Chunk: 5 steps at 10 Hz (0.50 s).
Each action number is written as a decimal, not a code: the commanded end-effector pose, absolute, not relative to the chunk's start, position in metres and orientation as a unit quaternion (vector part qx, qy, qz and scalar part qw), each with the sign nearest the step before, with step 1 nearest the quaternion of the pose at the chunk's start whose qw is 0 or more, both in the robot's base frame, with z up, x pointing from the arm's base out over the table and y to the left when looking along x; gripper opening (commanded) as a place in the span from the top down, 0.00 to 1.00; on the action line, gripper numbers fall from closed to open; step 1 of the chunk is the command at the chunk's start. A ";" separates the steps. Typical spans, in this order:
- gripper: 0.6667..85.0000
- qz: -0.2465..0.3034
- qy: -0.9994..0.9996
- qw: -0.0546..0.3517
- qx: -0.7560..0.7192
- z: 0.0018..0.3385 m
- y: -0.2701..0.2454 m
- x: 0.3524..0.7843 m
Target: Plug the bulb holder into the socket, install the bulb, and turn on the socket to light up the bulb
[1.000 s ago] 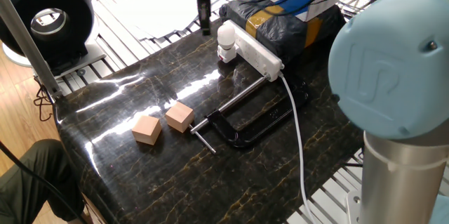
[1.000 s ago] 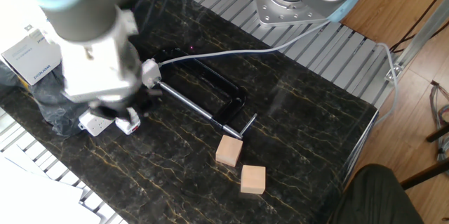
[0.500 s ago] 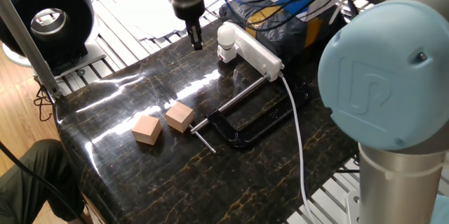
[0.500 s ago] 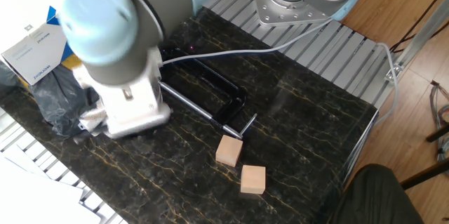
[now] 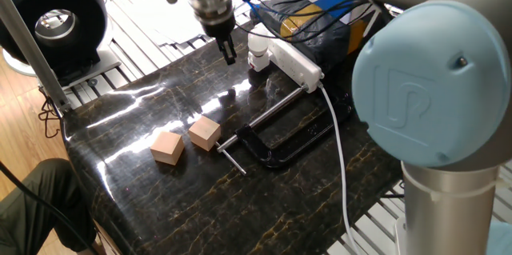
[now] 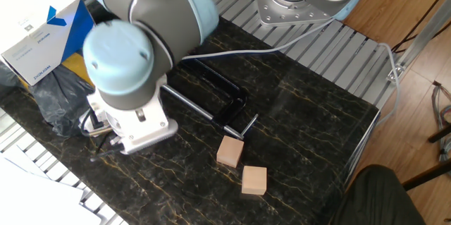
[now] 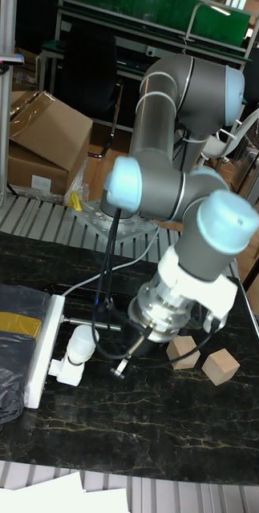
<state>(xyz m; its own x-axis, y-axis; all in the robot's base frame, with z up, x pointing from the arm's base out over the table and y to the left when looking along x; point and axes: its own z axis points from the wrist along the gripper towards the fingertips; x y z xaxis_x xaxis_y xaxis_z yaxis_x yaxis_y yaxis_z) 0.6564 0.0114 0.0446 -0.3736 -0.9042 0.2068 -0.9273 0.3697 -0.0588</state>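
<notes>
In one fixed view we see the socket (image 5: 294, 57) lying on the dark marble desk (image 5: 160, 199), its long axis running from the upper left down to the lower right, where its white cable (image 5: 340, 151) leaves it. At the socket's upper-left end the bulb holder (image 5: 258, 61) is plugged in, and the bulb (image 5: 258, 41) stands upright on it, globe pointing up. The gripper (image 5: 229, 50) hangs just left of the bulb, apart from it, fingers pointing down and close together with nothing between them. A black clamp (image 5: 276, 139) lies in front of the socket, and two wooden cubes (image 5: 186, 141) sit further left of the clamp.

In the other fixed view the arm covers the socket, the bulb and the gripper, so we cannot tell anything about them there. The clamp (image 6: 225, 101) and the cubes (image 6: 242, 165) lie clear of the arm.

In the tall fixed view the socket (image 7: 42, 349) runs up and down the picture beside a black bag (image 7: 5, 365). The bulb (image 7: 81, 341) stands upright on its holder, globe pointing up, and the gripper (image 7: 123, 365) is just beside it and not touching.
</notes>
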 end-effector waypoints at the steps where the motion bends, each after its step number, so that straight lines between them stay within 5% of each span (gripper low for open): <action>1: 1.00 0.103 -0.809 0.089 0.571 0.029 -0.006 0.655; 5: 1.00 0.119 -0.799 0.113 0.578 0.029 -0.028 0.645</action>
<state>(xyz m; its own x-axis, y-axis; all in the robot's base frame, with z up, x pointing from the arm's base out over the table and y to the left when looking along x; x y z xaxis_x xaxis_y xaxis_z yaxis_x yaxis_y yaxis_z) 0.6500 -0.0145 0.0313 -0.3207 -0.9030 0.2859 -0.9465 0.3166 -0.0620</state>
